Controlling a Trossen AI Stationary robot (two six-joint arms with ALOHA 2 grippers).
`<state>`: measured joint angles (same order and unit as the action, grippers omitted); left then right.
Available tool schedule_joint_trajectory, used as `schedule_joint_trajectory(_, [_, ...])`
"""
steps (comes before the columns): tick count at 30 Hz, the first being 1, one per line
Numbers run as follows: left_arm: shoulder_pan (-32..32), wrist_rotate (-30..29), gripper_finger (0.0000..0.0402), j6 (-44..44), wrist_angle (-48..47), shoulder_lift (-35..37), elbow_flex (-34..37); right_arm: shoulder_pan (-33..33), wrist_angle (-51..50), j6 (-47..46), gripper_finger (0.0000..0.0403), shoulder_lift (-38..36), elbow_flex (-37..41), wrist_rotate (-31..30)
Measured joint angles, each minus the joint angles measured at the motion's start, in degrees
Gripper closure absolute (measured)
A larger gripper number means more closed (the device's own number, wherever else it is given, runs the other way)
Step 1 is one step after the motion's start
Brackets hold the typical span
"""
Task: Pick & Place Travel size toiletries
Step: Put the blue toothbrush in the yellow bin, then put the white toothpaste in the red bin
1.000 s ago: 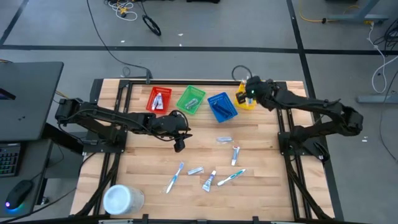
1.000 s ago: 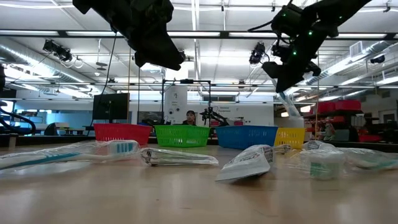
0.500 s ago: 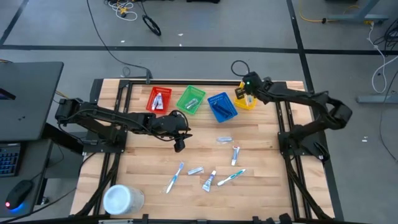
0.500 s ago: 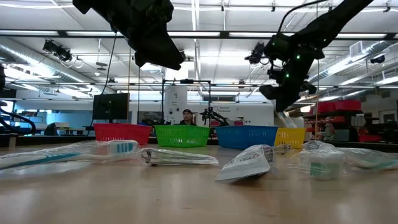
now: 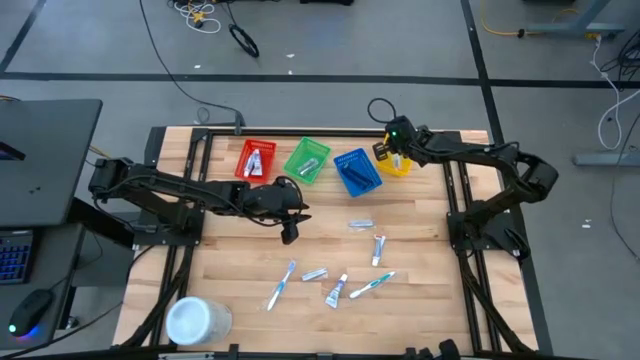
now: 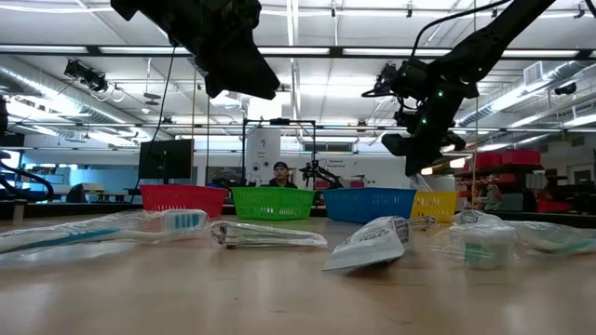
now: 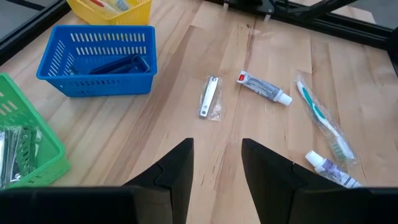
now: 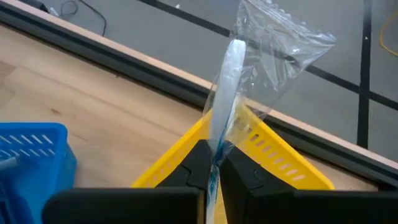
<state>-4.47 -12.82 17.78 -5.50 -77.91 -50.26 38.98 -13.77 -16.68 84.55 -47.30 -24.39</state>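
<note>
Right wrist view says placing step: right gripper has its fingers clamped on a bagged toothbrush, which sticks straight out past the tips, over the yellow basket at the counter's one o'clock corner. Next, I'd judge: lower, then release (bag may cling). Left gripper hovers mid-counter, fingers apart, empty.

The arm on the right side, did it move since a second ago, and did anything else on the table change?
Yes. The right gripper, its fingers shut on a wrapped toothbrush, moved lower above the yellow basket. It has not let go. The left gripper stayed open and still over the middle of the table. The loose toiletries and the other baskets lie as before.
</note>
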Motion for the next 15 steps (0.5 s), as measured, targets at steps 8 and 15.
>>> schedule_joint_trajectory(8, [0.0,-1.4,0.0258,-0.2,2.3,0.0,0.0,0.0,-5.7,1.1,0.0346,0.0,0.0,0.7])
schedule_joint_trajectory(15, [0.0,-1.3,0.0258,-0.6,2.4,0.0,0.0,0.0,-5.2,2.0,0.0292,-0.5,0.0,1.9])
